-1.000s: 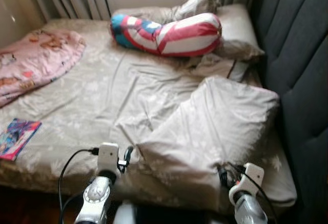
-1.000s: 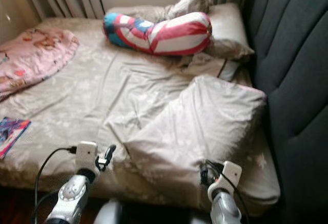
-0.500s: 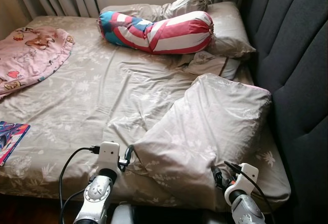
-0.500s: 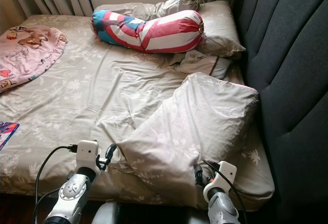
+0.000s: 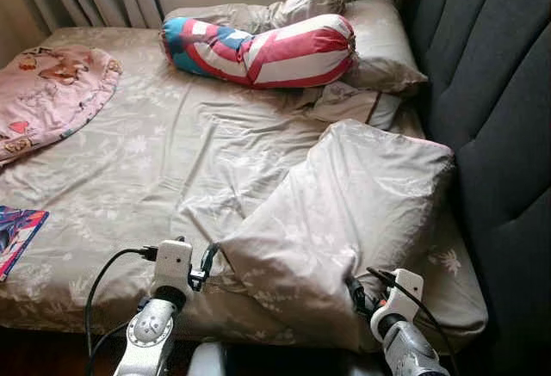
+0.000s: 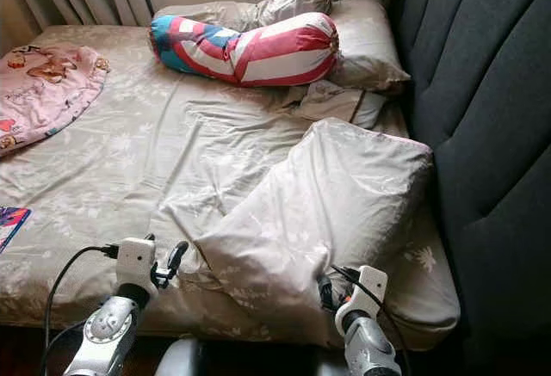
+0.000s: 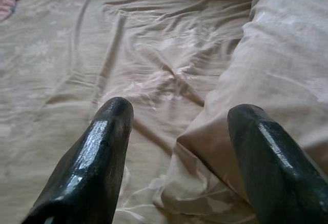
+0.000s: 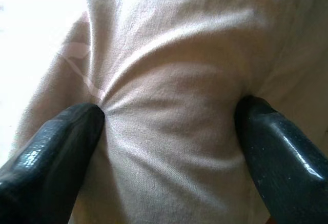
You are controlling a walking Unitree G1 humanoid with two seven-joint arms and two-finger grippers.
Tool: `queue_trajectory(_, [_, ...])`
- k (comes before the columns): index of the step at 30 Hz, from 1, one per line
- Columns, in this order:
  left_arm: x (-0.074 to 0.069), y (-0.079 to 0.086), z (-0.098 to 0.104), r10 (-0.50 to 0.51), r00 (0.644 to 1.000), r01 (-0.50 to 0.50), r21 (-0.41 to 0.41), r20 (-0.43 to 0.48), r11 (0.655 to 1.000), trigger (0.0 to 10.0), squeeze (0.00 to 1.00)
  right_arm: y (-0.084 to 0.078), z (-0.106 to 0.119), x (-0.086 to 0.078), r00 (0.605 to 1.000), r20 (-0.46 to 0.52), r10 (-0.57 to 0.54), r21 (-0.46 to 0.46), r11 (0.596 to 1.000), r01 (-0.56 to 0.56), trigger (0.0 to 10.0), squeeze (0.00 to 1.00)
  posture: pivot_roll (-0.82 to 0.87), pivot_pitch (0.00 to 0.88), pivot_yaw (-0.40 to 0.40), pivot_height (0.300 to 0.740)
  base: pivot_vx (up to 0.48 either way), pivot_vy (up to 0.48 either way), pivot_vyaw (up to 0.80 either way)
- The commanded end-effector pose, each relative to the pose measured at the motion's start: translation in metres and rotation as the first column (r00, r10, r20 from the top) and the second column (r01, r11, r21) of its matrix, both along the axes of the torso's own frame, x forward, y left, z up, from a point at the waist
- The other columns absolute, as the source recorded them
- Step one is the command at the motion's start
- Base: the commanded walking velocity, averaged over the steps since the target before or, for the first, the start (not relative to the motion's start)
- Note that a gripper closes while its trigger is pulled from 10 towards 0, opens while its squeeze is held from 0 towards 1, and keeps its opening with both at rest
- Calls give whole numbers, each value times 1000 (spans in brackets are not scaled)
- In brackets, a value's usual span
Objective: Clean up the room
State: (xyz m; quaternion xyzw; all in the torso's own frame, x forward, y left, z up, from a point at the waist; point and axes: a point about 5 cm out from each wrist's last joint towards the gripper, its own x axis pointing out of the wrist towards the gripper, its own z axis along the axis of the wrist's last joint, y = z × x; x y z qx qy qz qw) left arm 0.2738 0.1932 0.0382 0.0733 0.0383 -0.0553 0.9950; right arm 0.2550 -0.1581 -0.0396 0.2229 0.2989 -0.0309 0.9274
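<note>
A large beige pillow (image 5: pixel 344 212) lies slantwise on the near right part of the bed (image 5: pixel 129 169). My left gripper (image 5: pixel 205 264) stands open at the pillow's near left corner. In the left wrist view its fingers (image 7: pixel 110 131) are spread wide, with that corner of the pillow (image 7: pixel 287 60) by one of them. My right gripper (image 5: pixel 355 294) presses into the pillow's near right corner. Its fingers (image 8: pixel 56 147) are wide apart, and puckered pillow fabric (image 8: pixel 169 131) lies between them.
A red, white and blue striped bolster (image 5: pixel 263 49) and more beige pillows (image 5: pixel 379 36) lie at the head of the bed. A pink blanket (image 5: pixel 52 92) and a colourful book (image 5: pixel 17 234) are on the left. A dark padded headboard (image 5: pixel 499 92) runs along the right.
The camera has shifted and the picture has sharpened. Both grippers stay at the pillow's near corners, and the left arm sits a little lower and further left in the frame.
</note>
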Motion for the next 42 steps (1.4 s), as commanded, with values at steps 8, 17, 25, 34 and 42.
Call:
queue_trajectory(8, [-7, 3, -1, -25, 999, 26, 20, -35, 999, 10000, 0, 29, -13, -15, 987, -96, 129, 20, 992, -127, 0, 0, 80, 171, 62, 650, 0, 0, 0])
queue_trajectory(17, [-6, 0, 0, -35, 999, 36, 19, -41, 999, 10000, 0, 31, -19, -25, 981, -130, 142, 17, 990, -141, 0, 0, 75, 164, 65, 650, 0, 0, 0])
queue_trajectory(25, [-1, -3, 2, -35, 998, 36, 12, -47, 999, 10000, 0, 30, -20, -25, 979, -139, 148, 0, 989, -149, 0, 0, 60, 144, 56, 650, 0, 0, 0])
queue_trajectory(34, [5, -8, 3, -28, 999, 28, 0, -44, 1000, 10000, 0, 27, -18, -22, 977, -136, 167, -32, 984, -173, 0, 0, 50, 134, 48, 650, 0, 0, 0])
queue_trajectory(42, [10, -12, 4, -27, 999, 26, -9, -42, 1000, 10000, 0, 23, -19, -23, 976, -147, 159, -54, 984, -168, 0, 0, 41, 119, 39, 650, 0, 0, 0])
